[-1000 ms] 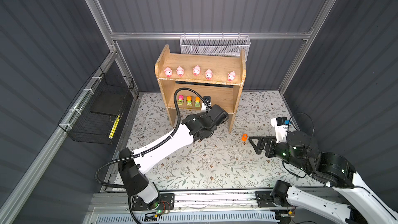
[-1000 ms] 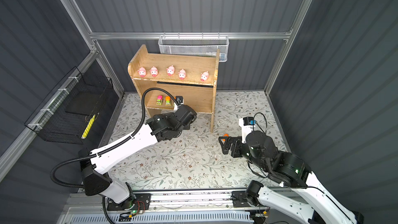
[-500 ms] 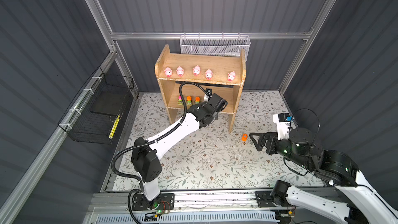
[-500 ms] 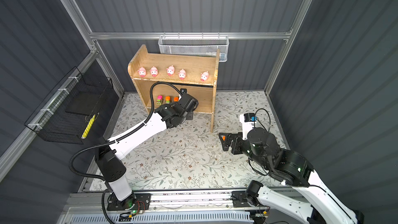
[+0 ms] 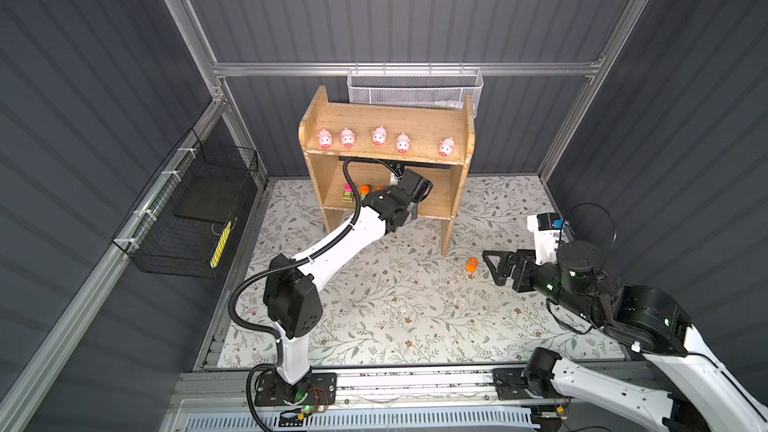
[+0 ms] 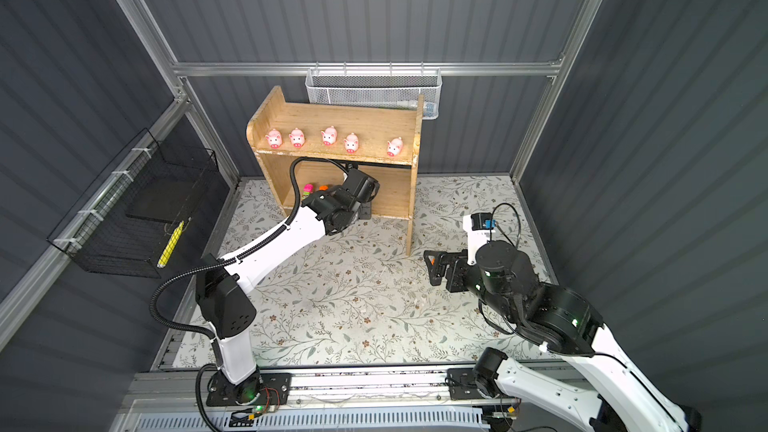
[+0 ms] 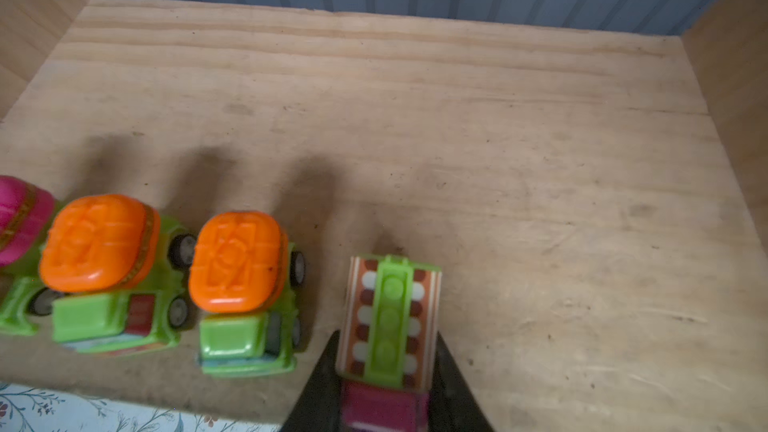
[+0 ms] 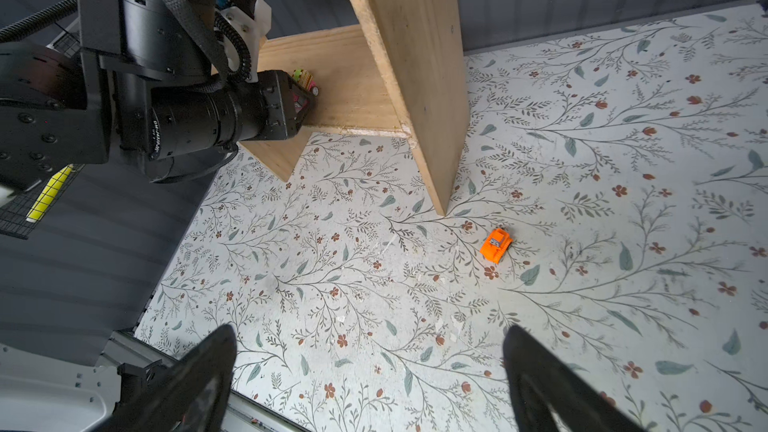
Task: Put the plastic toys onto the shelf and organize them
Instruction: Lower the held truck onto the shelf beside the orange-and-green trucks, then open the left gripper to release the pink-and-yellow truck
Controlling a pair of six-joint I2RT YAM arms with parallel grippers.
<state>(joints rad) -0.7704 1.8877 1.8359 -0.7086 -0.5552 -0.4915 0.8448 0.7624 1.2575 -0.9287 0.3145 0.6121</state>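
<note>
NEAR TO FAR: Closest to me, my right fingers [image 8: 536,371] hover spread wide and empty over the floral counter [image 5: 395,305]. They are aimed at the lone orange vehicle [image 8: 496,245], which lies loose just out from the foot of the shelf [image 5: 457,197]. By my reckoning it is the only toy not yet shelved, which is why that arm is there.

Farther in, my left fingers [image 7: 320,392] are clenched on a pink-and-green vehicle [image 7: 388,317] at the front edge of the shelf's lower tier. I cannot tell whether its wheels touch the board. I hold it square beside two orange-topped trucks [image 7: 237,261] and a pink-topped one [image 7: 20,218], apparently so it extends their row, cabs outward.

On the shelf's upper tier, five pink pigs [image 5: 379,136] face out in a line, kind kept with kind. Behind the shelf hangs a white mesh basket [image 5: 415,89].

No brand or label can be read. The trucks' tops carry only a moulded pattern, and the small white print on the left wrist housing [image 8: 156,135] is too fine to make out.
</note>
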